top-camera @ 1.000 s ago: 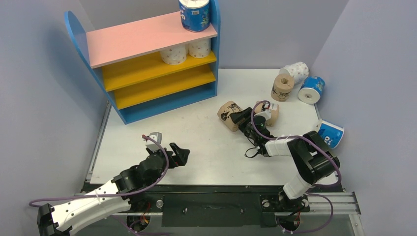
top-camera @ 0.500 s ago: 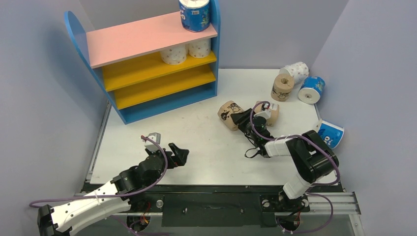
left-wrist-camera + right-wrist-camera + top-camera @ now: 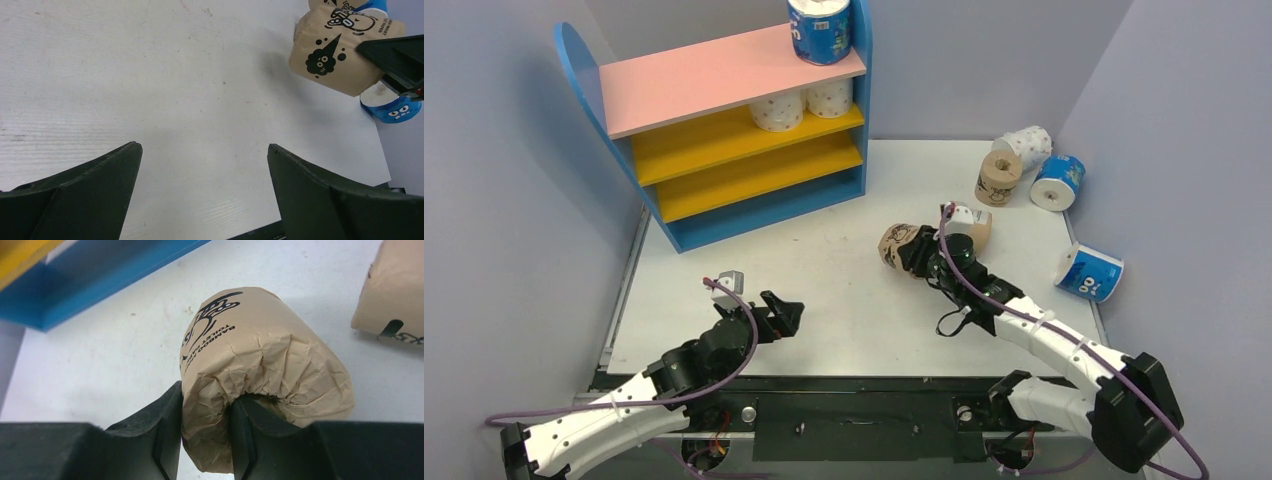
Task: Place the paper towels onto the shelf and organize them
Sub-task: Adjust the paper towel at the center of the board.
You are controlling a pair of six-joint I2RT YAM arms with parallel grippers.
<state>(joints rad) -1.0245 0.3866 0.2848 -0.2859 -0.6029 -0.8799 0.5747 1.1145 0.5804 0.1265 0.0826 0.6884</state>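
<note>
One tan roll [image 3: 270, 355] is clamped by the right gripper [image 3: 206, 405], its core opening in view. Jaws of the left gripper [image 3: 202, 149] are spread apart.

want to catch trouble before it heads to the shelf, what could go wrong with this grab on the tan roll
1. The right pincer holds the tan roll only by its crumpled end wall, one finger inside the core, so it may swing or slip when carried.
2. A second tan roll lies close by and could get knocked.
</note>
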